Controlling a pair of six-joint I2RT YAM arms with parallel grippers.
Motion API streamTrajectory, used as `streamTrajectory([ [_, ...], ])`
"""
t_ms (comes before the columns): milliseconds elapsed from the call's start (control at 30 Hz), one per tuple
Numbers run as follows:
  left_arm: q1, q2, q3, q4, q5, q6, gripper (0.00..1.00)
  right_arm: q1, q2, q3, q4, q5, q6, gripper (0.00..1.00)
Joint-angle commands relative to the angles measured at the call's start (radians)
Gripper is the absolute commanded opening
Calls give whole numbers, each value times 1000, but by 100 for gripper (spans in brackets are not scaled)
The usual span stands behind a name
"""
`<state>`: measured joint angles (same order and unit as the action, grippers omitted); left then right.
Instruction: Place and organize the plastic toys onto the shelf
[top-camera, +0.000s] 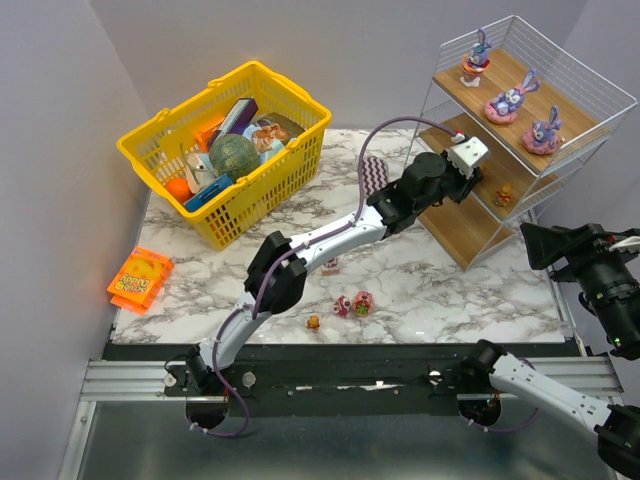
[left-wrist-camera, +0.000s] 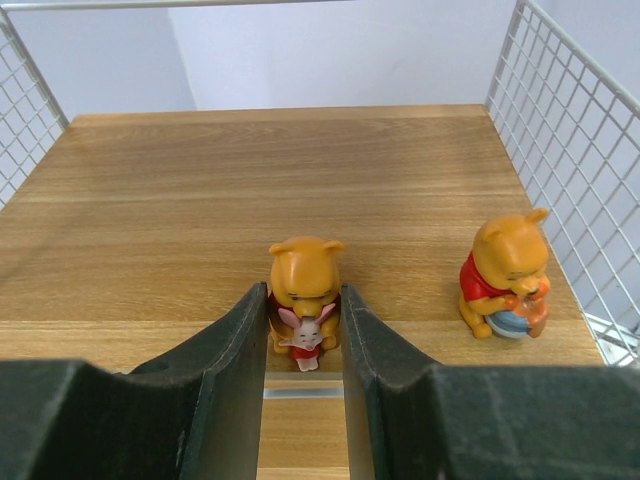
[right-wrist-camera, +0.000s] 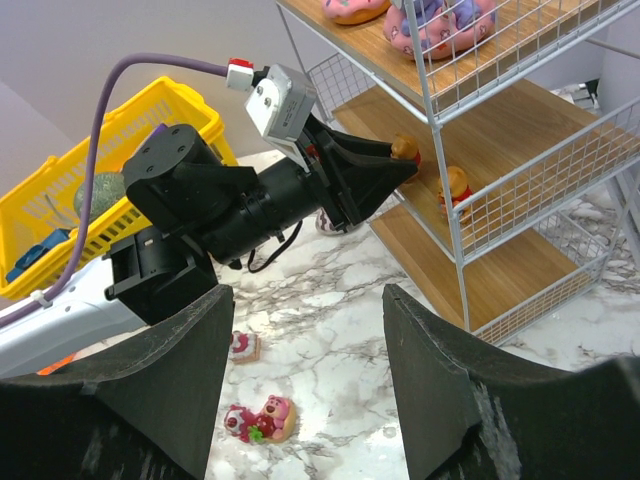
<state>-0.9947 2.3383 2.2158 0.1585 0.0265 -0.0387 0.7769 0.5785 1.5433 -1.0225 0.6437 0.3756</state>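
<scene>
My left gripper (left-wrist-camera: 303, 296) reaches into the middle tier of the shelf (top-camera: 470, 236), shut on an orange bear (left-wrist-camera: 305, 272) that stands at the board's front edge. A second orange bear (left-wrist-camera: 506, 278) stands to its right on the same board (left-wrist-camera: 300, 170). Three purple bunnies (top-camera: 507, 101) sit on the top tier. On the marble table lie a pair of pink toys (top-camera: 353, 304), another pink one (top-camera: 330, 266) and a tiny orange bear (top-camera: 313, 322). My right gripper (right-wrist-camera: 305, 295) hangs open above the table, right of the pink toys (right-wrist-camera: 260, 418), holding nothing.
A yellow basket (top-camera: 262, 72) full of items stands at the back left. An orange packet (top-camera: 140, 280) lies at the table's left edge. A purple zigzag pad (top-camera: 373, 172) lies behind the left arm. The shelf's wire walls (left-wrist-camera: 570, 150) close in the tier's sides.
</scene>
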Motion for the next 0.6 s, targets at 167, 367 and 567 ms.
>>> streamTrajectory([
  [167,16,61,-21,13,-53,34,33,-2,-16,-9,-13,42,-26,69],
  [367,31,75,-13,29,-28,30,36,-2,-22,-14,-13,53,-37,69],
  [567,42,84,-13,46,7,19,38,-2,-28,-28,-4,59,-47,70],
])
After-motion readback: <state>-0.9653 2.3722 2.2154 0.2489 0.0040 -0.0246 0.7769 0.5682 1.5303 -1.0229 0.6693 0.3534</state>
